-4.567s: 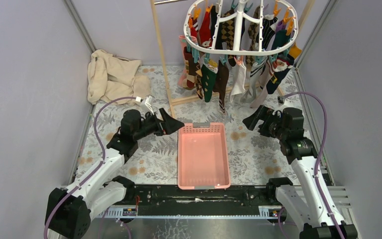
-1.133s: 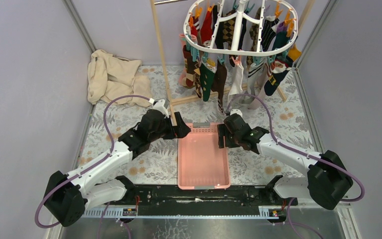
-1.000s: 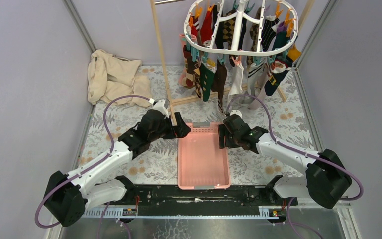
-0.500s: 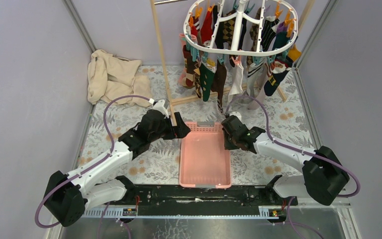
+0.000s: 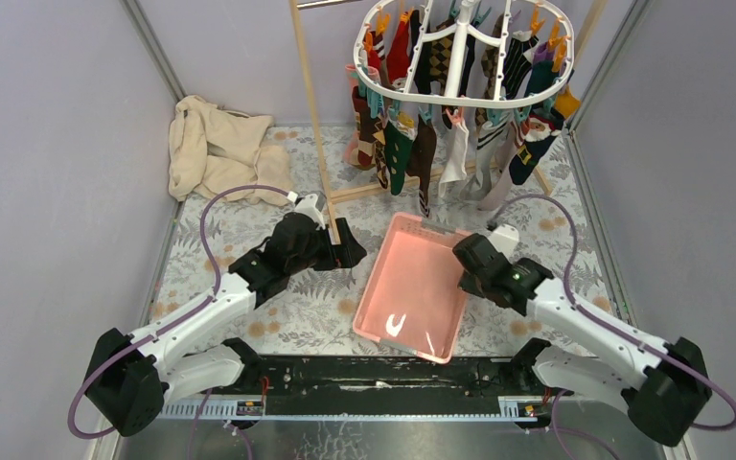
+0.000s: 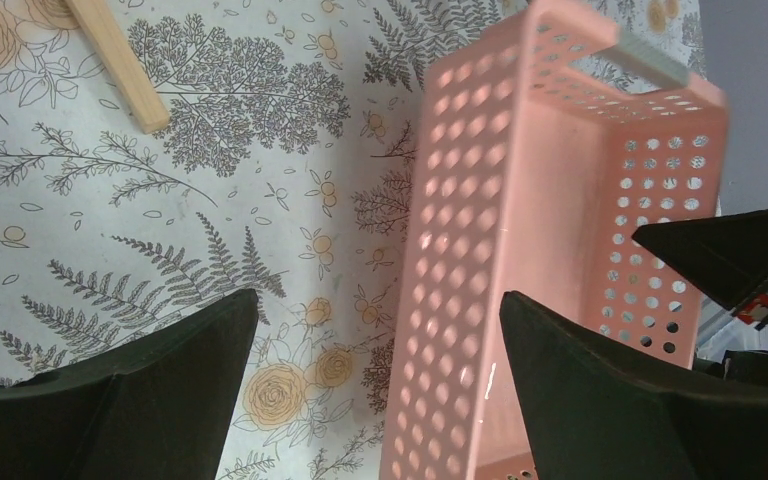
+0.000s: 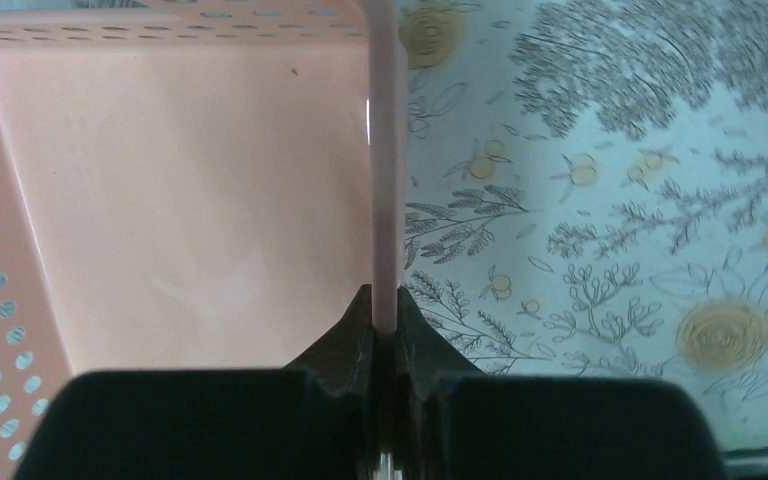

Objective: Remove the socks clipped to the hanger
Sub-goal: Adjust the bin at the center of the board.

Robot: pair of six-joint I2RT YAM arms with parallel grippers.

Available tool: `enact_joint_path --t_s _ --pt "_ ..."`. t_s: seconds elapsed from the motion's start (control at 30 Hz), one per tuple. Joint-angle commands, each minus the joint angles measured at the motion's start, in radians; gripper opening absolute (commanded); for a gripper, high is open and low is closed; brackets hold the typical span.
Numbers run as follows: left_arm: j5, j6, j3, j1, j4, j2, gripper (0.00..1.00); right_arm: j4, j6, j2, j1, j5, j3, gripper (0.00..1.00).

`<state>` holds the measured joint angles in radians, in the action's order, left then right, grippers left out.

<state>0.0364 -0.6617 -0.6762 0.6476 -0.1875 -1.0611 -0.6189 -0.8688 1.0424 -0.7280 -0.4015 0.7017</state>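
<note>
The white oval hanger hangs at the back, with many mixed-colour socks clipped round its rim. Both grippers are low at the pink basket, far below the socks. My right gripper is shut on the basket's right wall; in the right wrist view the thin pink wall runs straight into the closed jaws of the right gripper. My left gripper stands open just left of the basket. In its wrist view the left gripper holds nothing, and the basket's perforated side lies between the fingers.
A wooden pole of the frame stands left of the hanger, its foot on the floral mat. A beige cloth lies crumpled at the back left. Grey walls close in both sides.
My right gripper has shut on the basket's right wall and drawn back to the right. The basket has shifted right and turned askew. The left arm has come down a little.
</note>
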Motion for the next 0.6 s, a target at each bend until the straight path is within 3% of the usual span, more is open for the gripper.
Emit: enact_joint_path --t_s 0.0,0.07,0.2,0.37,0.43,0.57 --pt "-0.005 -0.010 0.014 0.004 0.033 0.007 0.99 -0.085 -0.314 -0.098 -0.008 -0.129 -0.048 0.00" --pt "-0.003 -0.012 0.014 0.004 0.030 0.011 0.99 -0.080 -0.384 -0.108 -0.007 -0.105 -0.068 0.08" --pt "-0.008 -0.018 0.017 0.005 0.021 0.023 0.99 0.003 -0.370 -0.084 -0.008 -0.041 -0.096 0.38" --pt "-0.019 -0.016 0.017 0.005 0.003 0.037 0.99 -0.002 -0.304 -0.073 -0.008 -0.036 -0.074 0.87" --pt "-0.022 -0.016 0.016 0.005 -0.002 0.042 0.99 0.022 -0.222 -0.112 -0.007 -0.041 -0.069 0.98" --pt "-0.028 -0.011 0.012 0.004 -0.021 0.051 0.99 0.098 0.080 -0.176 -0.007 -0.074 -0.020 1.00"
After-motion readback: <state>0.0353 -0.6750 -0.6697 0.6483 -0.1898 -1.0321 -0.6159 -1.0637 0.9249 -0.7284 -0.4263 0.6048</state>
